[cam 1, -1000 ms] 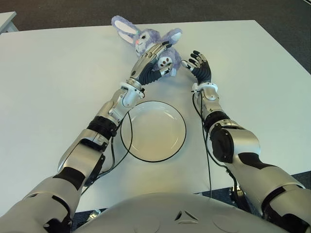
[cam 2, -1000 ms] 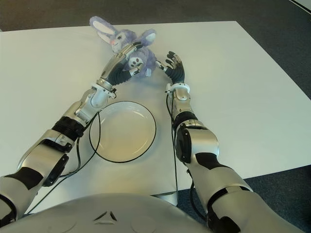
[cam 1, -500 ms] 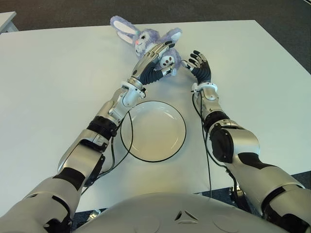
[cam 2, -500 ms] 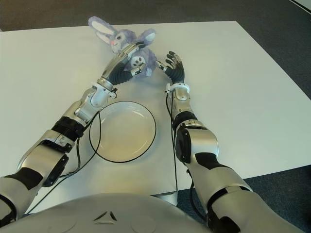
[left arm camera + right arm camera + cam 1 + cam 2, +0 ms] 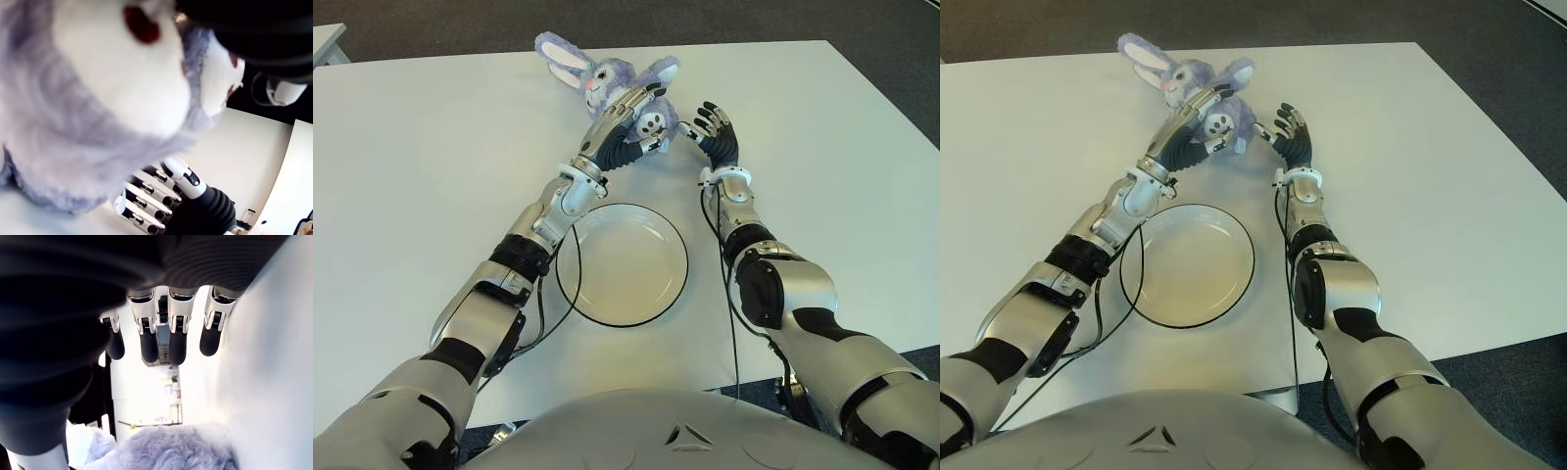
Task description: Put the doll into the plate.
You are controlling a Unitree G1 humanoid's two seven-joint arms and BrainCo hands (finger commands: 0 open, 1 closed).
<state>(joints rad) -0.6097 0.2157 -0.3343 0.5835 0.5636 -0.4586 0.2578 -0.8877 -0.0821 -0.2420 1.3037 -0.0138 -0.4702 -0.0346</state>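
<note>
The doll (image 5: 605, 76), a purple plush rabbit with white-lined ears, lies at the far middle of the white table (image 5: 431, 147). My left hand (image 5: 631, 116) reaches over its body with the fingers open across it; in the left wrist view the doll's fur (image 5: 98, 98) fills the picture right against the palm. Just to the doll's right, my right hand (image 5: 710, 122) stands with straight, spread fingers (image 5: 146, 340) and holds nothing, with the doll's fur (image 5: 166, 450) close beside it. The white plate (image 5: 636, 284) with a dark rim lies nearer me, between my forearms, with nothing in it.
A black cable loops from my left forearm (image 5: 548, 211) across the plate's near left rim. The table's far edge runs just behind the doll, with dark floor (image 5: 754, 20) beyond it.
The doll's ears have hardly moved, and my left hand's fingers are still open across its body. The right hand has hardly moved.
</note>
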